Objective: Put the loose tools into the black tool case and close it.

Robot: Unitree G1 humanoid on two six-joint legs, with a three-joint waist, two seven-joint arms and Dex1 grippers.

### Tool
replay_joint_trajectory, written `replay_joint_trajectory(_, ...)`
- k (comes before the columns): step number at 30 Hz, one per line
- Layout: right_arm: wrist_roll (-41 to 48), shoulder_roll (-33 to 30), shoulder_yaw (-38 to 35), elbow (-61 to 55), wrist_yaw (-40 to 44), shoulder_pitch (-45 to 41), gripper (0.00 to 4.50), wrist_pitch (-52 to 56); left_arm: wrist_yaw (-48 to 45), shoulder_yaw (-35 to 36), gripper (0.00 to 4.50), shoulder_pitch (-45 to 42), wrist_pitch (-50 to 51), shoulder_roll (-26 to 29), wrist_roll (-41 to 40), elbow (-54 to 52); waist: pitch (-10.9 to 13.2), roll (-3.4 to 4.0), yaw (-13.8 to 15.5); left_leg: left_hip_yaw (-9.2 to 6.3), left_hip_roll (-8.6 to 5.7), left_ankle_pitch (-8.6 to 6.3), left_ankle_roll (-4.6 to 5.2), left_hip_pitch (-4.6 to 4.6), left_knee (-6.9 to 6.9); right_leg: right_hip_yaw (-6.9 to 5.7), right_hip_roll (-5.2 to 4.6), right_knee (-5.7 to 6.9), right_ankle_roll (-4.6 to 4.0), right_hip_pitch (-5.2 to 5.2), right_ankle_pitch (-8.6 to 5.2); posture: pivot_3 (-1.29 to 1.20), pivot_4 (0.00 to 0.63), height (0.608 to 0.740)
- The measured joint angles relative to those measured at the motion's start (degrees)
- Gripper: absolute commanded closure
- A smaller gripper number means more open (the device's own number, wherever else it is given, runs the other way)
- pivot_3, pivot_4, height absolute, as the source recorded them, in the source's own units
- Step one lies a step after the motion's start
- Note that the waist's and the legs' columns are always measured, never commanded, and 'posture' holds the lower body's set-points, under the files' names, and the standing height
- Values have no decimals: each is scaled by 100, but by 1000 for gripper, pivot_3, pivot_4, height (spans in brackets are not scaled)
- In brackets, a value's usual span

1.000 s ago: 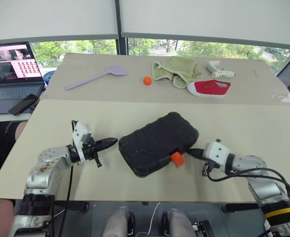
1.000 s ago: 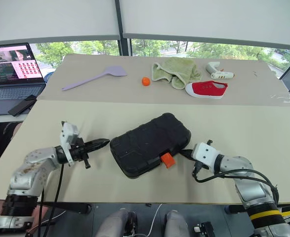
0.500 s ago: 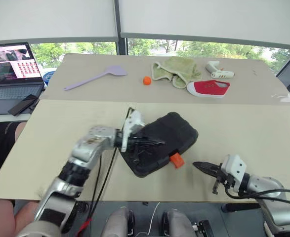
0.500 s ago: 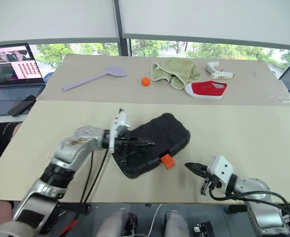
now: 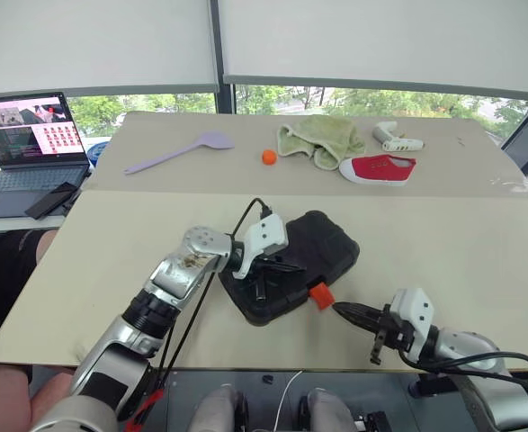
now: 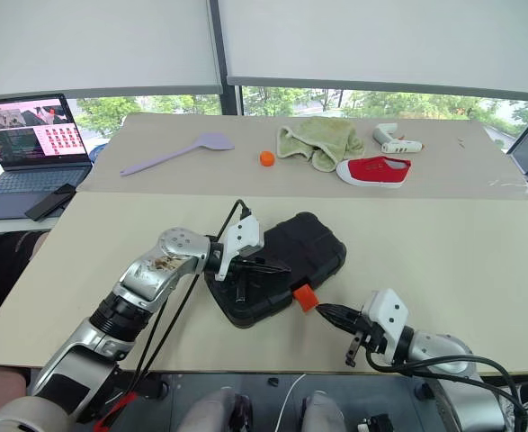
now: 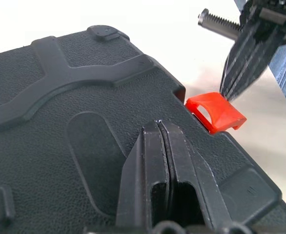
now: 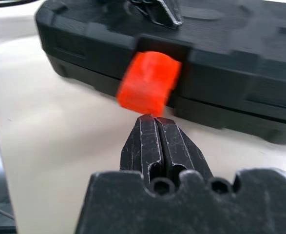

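Down at the fingertips, the left gripper [image 7: 158, 127] has its two black fingers pressed together with nothing between them, the tips resting on or just above the textured lid of the black tool case [image 5: 290, 261]; contact cannot be judged for certain. From the head views this gripper reaches across the case from the robot's left, over the lid's middle.

The right gripper [image 8: 155, 121] is likewise clenched on nothing, its tips pointing at the small orange latch [image 8: 149, 83] and sitting just beside its lower edge, possibly touching it. In the left eye view the right gripper [image 5: 342, 310] lies low over the near table [image 5: 479, 270], at the case's front edge where the latch [image 5: 320, 294] sticks out.

The case lies closed, lid down, turned at an angle in the middle of the near table. Its latch looks flipped outward from the front edge rather than flush.

Farther off, on the second table behind, lie a lilac spatula [image 5: 178, 153], a small orange ball [image 5: 268, 157], a crumpled green cloth [image 5: 316, 139], a red shoe [image 5: 380, 167] and a white gun-shaped tool [image 5: 395, 138]. At the far left a laptop [image 5: 25, 144] stands open with a dark phone [image 5: 52, 199] lying by it.
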Motion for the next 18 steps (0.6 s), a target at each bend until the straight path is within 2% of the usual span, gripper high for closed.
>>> replay_joint_trajectory(11,-282,368,272,435,1,-490,4500,-30,59,58,4418,118,207,80,-3,-236,-12,0,-10,-4,1,0,0,0,-3,2,-5,-1,-5,-1,-5,0,150,740)
replay_joint_trajectory(18,42,-88,51,-15,339,-13,4500,181,56,112,4418,212,229,139,-19,-338,-16,1,-10,-9,0,-6,-8,0,-6,-1,-32,-6,-4,0,-6,0,150,740)
